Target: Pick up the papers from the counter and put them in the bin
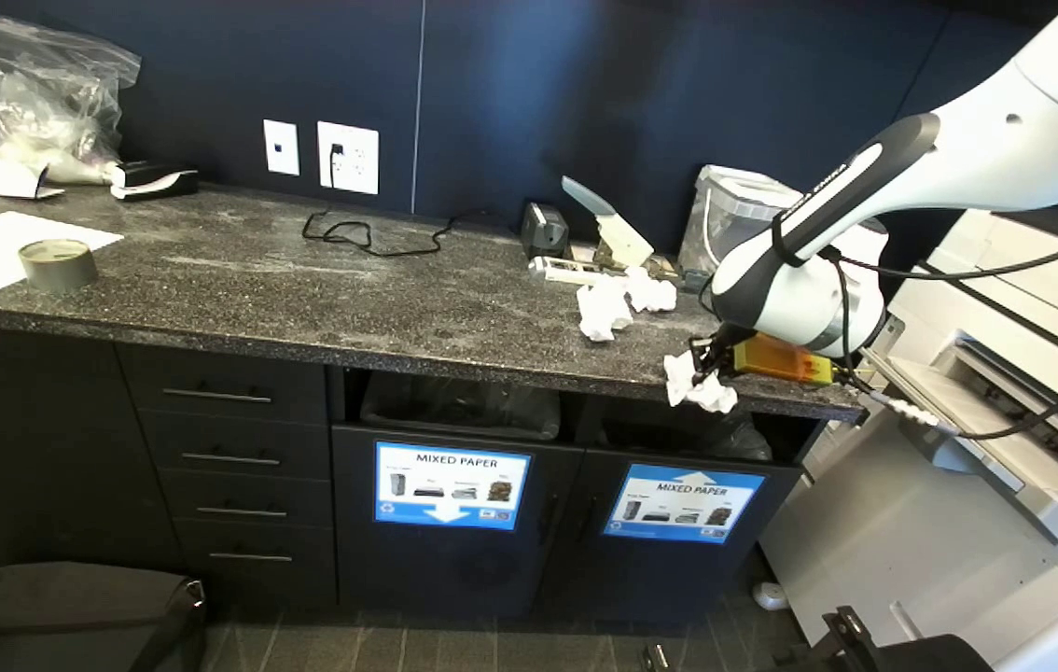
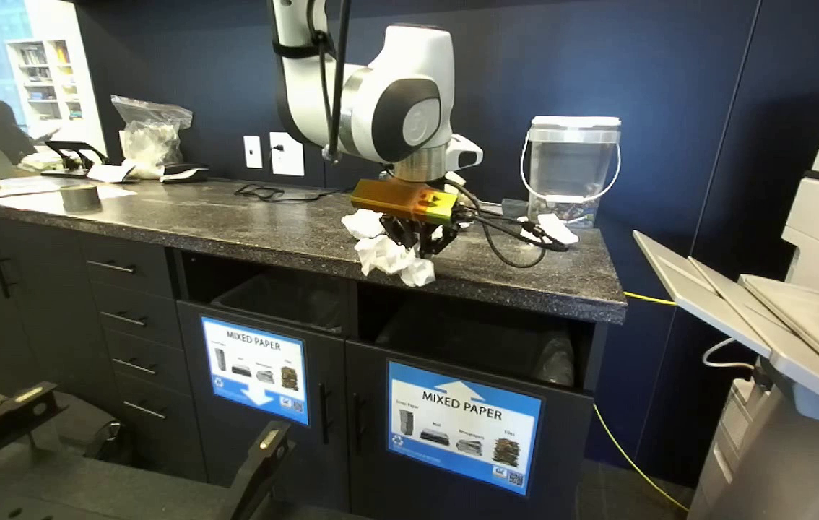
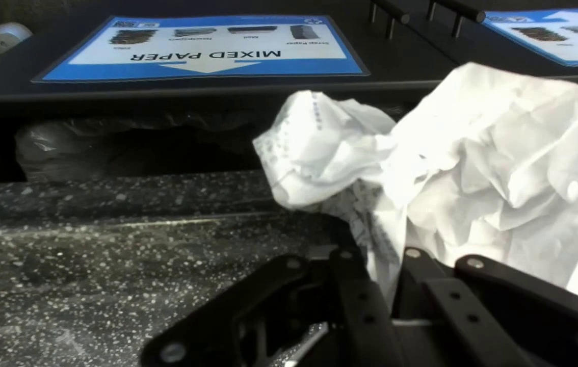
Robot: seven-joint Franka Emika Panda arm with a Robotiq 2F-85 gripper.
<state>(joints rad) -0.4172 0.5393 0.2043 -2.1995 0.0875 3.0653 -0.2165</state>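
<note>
Above the speckled counter (image 1: 436, 322), reached with the white arm (image 1: 1005, 159) bent and tool (image 3: 381, 260) pointing down, clamped on crumpled paper (image 3: 498, 188) at the front edge; had other papers (image 1: 605, 310) farther back.

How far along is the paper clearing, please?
Done: the gripper is shut on a crumpled paper; the bins are too dark to judge. In hand: that paper, at the edge of the counter. Left: dropping it in, and the papers farther back.
</note>
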